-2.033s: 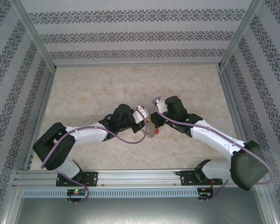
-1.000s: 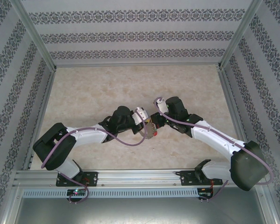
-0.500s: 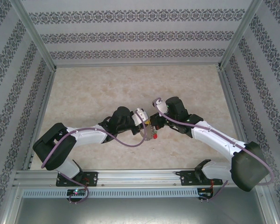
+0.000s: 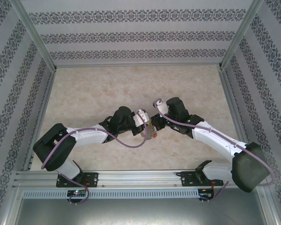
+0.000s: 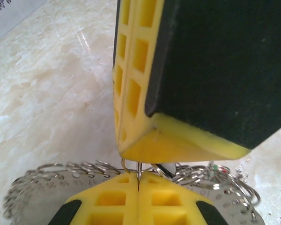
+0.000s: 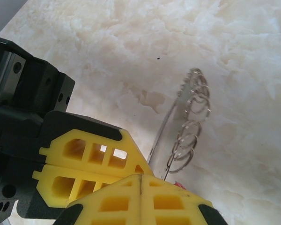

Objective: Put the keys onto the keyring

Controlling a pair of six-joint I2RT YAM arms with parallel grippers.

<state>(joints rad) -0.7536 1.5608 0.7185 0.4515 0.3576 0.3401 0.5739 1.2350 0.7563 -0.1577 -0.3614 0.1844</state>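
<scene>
My two grippers meet tip to tip at the table's centre. The left gripper (image 4: pixel 148 126) (image 5: pixel 138 182) is shut, with a thin wire ring of the keyring (image 5: pixel 79 168) pinched in the seam of its yellow fingers. The keyring hangs below it, a silvery loop edged with small rings, and is seen edge-on in the right wrist view (image 6: pixel 168 125). The right gripper (image 4: pixel 155 123) (image 6: pixel 140 181) is shut, its tip hovering just over the left one; I see nothing between its pads. A sliver of the red key (image 6: pixel 178 185) peeks out behind its fingertip. The black key is hidden.
The beige marbled tabletop (image 4: pixel 107 89) spreads open on all sides of the grippers. Patterned walls and metal frame posts (image 4: pixel 37 42) fence the table in at the left, right and back.
Both grippers have crept slightly closer together and toward the near edge. The red spot that showed below them earlier is still visible in the top view.
</scene>
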